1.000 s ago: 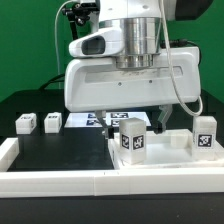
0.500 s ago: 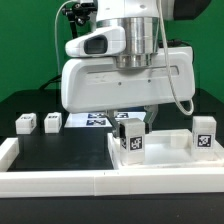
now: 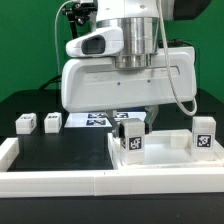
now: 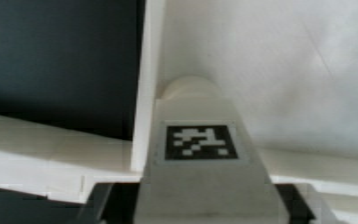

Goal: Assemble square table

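The white tray-like tabletop lies at the exterior view's right. One white tagged leg stands upright in its near left corner. My gripper reaches down from above and is shut on this leg's top, a dark finger on each side. In the wrist view the leg runs out from between the fingers, its tag facing the camera, over the tabletop. A second leg stands at the tabletop's right corner. Two more legs sit on the black table at the left.
The marker board lies flat behind the gripper. A long white bar runs along the front, and another bar closes the left side. The gripper's bulky white body appears above the tabletop's far side.
The jaws have closed in from wide open onto the leg in the tabletop's corner, which shifted slightly. For the last half second nothing has moved.
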Controlling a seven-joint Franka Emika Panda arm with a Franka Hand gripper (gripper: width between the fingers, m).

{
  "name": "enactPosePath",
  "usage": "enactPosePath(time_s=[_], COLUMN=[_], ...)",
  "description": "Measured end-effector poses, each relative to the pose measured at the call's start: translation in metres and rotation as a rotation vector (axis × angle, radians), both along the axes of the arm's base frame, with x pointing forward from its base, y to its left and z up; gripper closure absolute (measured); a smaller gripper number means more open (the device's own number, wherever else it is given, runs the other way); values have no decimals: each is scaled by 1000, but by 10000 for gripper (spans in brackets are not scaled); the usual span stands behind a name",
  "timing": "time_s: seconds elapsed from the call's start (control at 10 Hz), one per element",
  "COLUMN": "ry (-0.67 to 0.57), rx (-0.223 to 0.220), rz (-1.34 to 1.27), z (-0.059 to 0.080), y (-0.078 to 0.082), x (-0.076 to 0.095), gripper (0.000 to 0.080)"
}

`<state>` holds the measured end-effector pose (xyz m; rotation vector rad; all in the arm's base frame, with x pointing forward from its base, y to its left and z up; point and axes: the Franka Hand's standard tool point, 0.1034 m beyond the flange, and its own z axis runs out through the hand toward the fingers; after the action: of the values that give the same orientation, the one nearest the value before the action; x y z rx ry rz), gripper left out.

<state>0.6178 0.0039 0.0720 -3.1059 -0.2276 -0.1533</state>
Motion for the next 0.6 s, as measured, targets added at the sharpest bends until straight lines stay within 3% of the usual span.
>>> enactPosePath(time_s=[0.6], ry=[1], rx=[50], rz=[-505], z=[-2], y=[0], x=[-1], gripper=[508])
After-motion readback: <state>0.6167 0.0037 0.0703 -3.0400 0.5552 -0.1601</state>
